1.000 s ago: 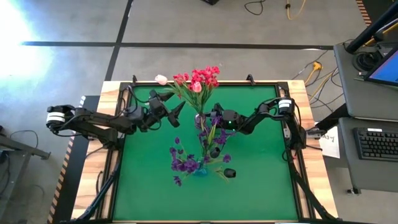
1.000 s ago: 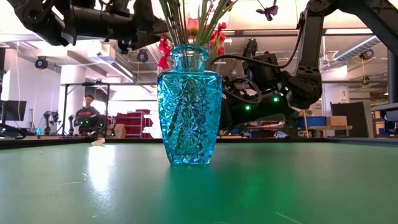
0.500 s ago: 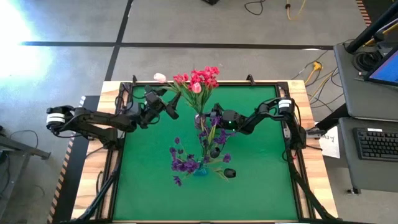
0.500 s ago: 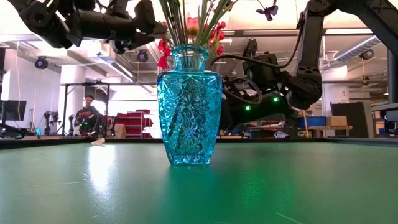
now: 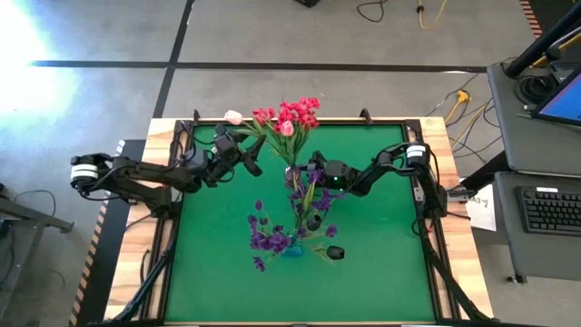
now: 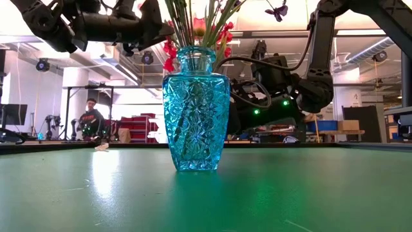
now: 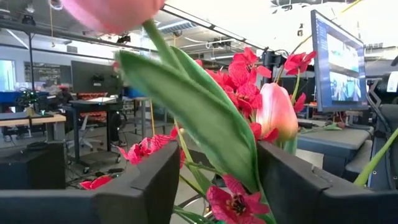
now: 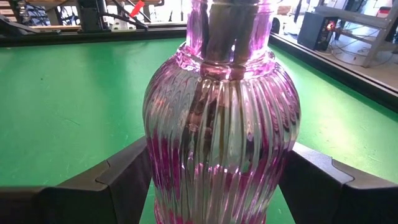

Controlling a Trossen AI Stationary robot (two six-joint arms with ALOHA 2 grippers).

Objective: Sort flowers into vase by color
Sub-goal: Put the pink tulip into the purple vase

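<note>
**Two arms at two vases**

The green table (image 5: 381, 263) carries a blue vase (image 6: 196, 109) near its middle toward the front edge and a pink ribbed vase (image 8: 221, 130) behind it, nearer the back edge.

The right gripper (image 8: 217, 180) is at the pink vase, its fingers (image 8: 124, 180) wide on either side of the glass belly, very close to it; whether they press the glass cannot be told. Green stems stand in this vase's neck.

The left gripper (image 7: 217, 180) is raised near the back left of the table, at the red flowers (image 5: 295, 113) that lean over the back edge. Its jaws are partly open with a green leaf (image 7: 193, 106) and stem between them; whether they pinch the stem cannot be told. A pale pink tulip (image 7: 277, 112) sits among the red blooms, another (image 5: 234, 116) sticks out to the left.

Purple flowers (image 5: 270, 234) spread above the blue vase.
</note>
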